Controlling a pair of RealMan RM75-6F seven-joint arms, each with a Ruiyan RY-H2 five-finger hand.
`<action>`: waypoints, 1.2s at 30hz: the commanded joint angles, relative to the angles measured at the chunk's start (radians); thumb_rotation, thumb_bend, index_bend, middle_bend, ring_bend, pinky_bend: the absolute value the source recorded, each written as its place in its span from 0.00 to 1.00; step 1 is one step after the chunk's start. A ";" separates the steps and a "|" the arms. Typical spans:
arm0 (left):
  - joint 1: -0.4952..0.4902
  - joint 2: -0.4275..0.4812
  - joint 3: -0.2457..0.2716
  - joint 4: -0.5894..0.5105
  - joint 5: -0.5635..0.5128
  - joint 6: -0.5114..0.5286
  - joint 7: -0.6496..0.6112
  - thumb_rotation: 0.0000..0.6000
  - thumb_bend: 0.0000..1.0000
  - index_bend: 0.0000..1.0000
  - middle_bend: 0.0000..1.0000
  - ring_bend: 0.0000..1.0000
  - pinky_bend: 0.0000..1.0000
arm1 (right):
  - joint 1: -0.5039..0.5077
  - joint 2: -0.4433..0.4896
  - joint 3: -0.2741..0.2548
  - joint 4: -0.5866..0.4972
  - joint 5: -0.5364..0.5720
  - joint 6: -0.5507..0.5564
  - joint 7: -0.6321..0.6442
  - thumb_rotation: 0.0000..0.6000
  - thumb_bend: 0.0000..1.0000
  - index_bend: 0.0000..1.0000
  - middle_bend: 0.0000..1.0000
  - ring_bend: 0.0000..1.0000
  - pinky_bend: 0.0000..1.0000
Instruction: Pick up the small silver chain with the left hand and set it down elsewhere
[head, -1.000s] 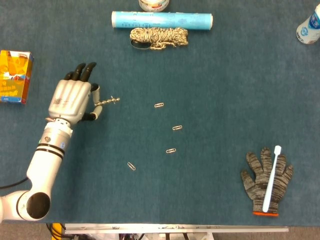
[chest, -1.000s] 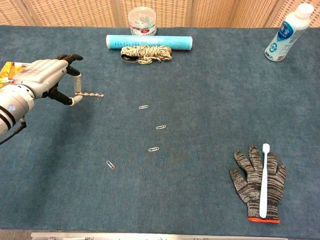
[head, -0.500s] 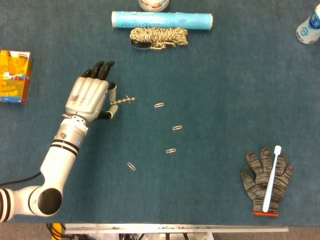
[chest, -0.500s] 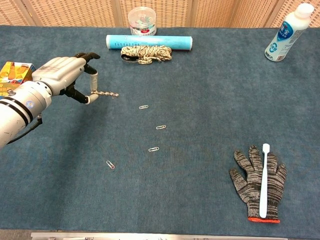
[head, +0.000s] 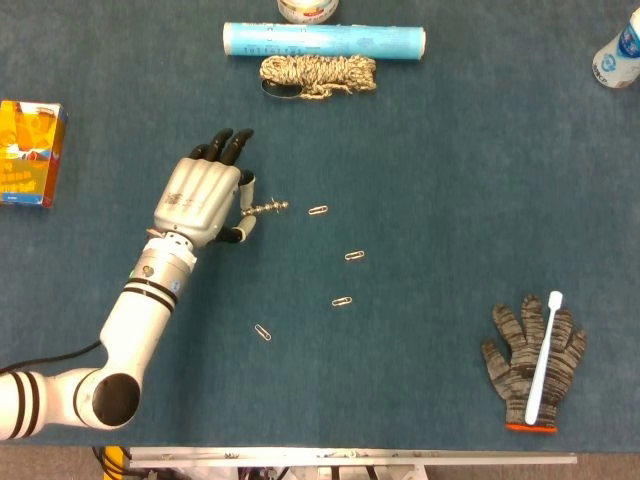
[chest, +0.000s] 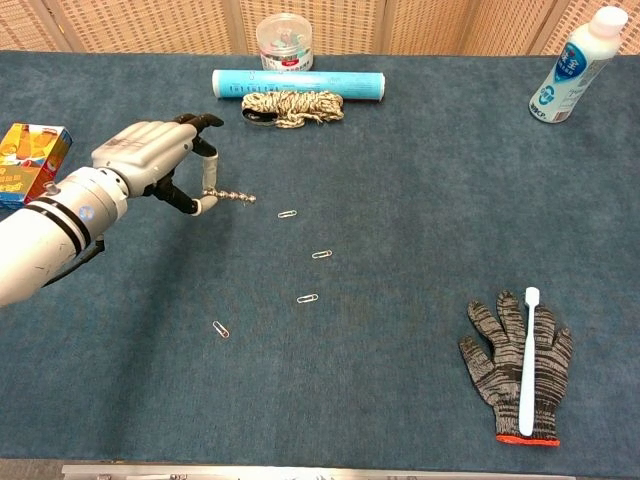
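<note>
The small silver chain (head: 268, 208) (chest: 234, 197) sticks out to the right from my left hand (head: 205, 200) (chest: 160, 165), pinched at one end between thumb and a finger. The hand is over the left-centre of the blue table, palm down in the head view, with the chain's free end close to the nearest paperclip (head: 318, 210) (chest: 287, 214). Whether the chain touches the cloth I cannot tell. My right hand appears in neither view.
Several paperclips lie right of and below the hand. A rope coil (head: 318, 74) and a blue roll (head: 323, 40) sit at the back, an orange box (head: 28, 153) at left, a bottle (chest: 572, 65) back right, a glove with a toothbrush (head: 533, 362) front right.
My left hand has carried the chain steadily to the right across the table, by roughly a hand's width, keeping the same pinch on it.
</note>
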 joint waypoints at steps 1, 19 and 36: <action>-0.009 -0.008 -0.004 0.001 -0.005 -0.003 0.004 1.00 0.33 0.64 0.08 0.00 0.18 | 0.000 -0.001 -0.001 0.001 0.000 0.000 0.002 1.00 0.00 0.24 0.29 0.20 0.32; -0.060 -0.059 -0.001 0.038 -0.056 -0.025 0.027 1.00 0.33 0.64 0.08 0.00 0.18 | -0.006 -0.011 -0.002 0.021 0.003 -0.003 0.026 1.00 0.00 0.24 0.29 0.20 0.32; -0.088 -0.088 0.003 0.052 -0.066 -0.044 0.011 1.00 0.33 0.64 0.09 0.01 0.19 | -0.005 -0.013 -0.002 0.027 0.002 -0.008 0.037 1.00 0.00 0.24 0.29 0.20 0.32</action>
